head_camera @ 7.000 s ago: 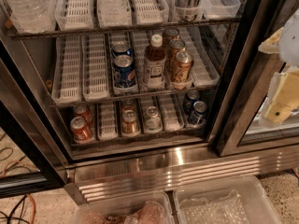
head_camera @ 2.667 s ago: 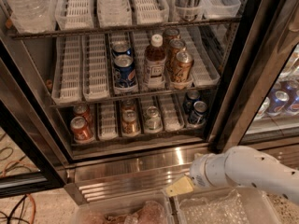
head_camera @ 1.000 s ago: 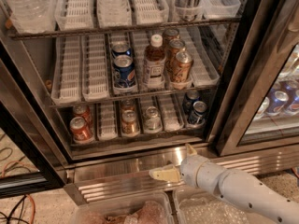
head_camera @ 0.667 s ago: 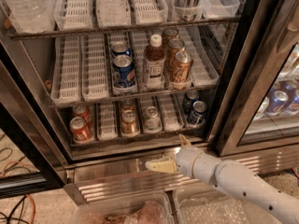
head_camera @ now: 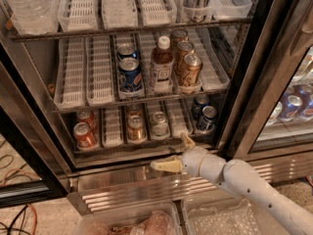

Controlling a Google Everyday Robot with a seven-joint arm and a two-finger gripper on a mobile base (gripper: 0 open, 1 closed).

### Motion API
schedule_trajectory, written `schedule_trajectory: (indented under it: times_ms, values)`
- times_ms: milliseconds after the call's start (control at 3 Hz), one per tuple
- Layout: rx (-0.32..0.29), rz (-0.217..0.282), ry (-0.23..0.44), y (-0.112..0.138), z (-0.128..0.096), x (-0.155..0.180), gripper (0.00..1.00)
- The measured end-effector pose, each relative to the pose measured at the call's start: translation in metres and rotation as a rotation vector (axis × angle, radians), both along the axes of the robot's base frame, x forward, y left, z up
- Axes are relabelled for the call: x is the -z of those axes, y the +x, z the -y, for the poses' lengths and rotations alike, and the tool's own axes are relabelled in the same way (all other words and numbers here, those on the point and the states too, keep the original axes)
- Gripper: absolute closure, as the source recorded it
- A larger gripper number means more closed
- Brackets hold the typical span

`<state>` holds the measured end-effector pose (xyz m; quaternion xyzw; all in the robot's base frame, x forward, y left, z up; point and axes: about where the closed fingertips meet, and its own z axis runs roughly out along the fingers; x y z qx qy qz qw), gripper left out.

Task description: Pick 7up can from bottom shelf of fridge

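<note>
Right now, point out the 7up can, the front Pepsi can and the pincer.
7up can (head_camera: 159,125): camera view, its pale body, on the bottom shelf (head_camera: 111,127).
front Pepsi can (head_camera: 130,76): camera view, its blue label.
pincer (head_camera: 169,152): camera view, between its fingertips, just below that shelf.

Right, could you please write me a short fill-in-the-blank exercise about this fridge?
The 7up can stands on the ___ shelf. Its left neighbour is coloured ___. The gripper, fingers open, hangs ___ that shelf, in front of the grille.
Missing words: bottom; orange; below.
</note>
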<state>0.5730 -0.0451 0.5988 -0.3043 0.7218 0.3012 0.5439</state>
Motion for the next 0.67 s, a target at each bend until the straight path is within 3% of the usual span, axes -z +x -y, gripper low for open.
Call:
schedule_trajectory:
  times_ms: [667]
  values:
    - [0.017, 0.006, 0.019, 0.0053, -0.0063, -0.0004, 0.0]
